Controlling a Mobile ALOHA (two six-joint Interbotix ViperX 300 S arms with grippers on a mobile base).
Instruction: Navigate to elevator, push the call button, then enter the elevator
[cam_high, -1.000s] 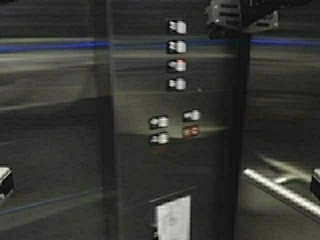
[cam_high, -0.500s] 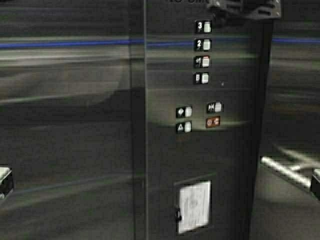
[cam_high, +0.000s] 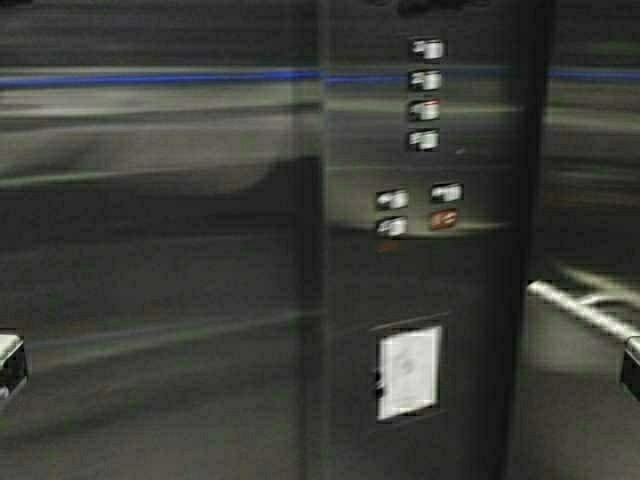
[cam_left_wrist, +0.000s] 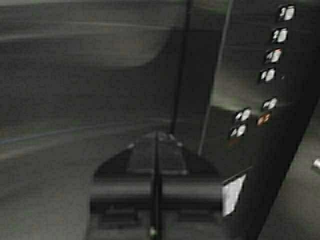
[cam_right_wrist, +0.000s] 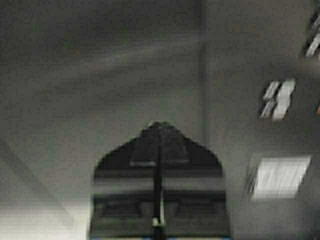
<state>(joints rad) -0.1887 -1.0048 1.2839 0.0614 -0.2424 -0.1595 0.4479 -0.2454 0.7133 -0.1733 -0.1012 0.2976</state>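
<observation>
Brushed steel of the elevator (cam_high: 150, 250) cabin fills the view ahead of both clenched, empty grippers, left gripper (cam_left_wrist: 156, 137) and right gripper (cam_right_wrist: 159, 127). A button panel (cam_high: 425, 130) and white notice (cam_high: 408, 372) sit ahead-right; a pale handrail (cam_high: 580, 310) runs to the right of the panel.

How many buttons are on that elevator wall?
8 show on the button panel: four in a column at the top, then two pairs below, three pale and one reddish. More may sit above the picture's edge.
</observation>
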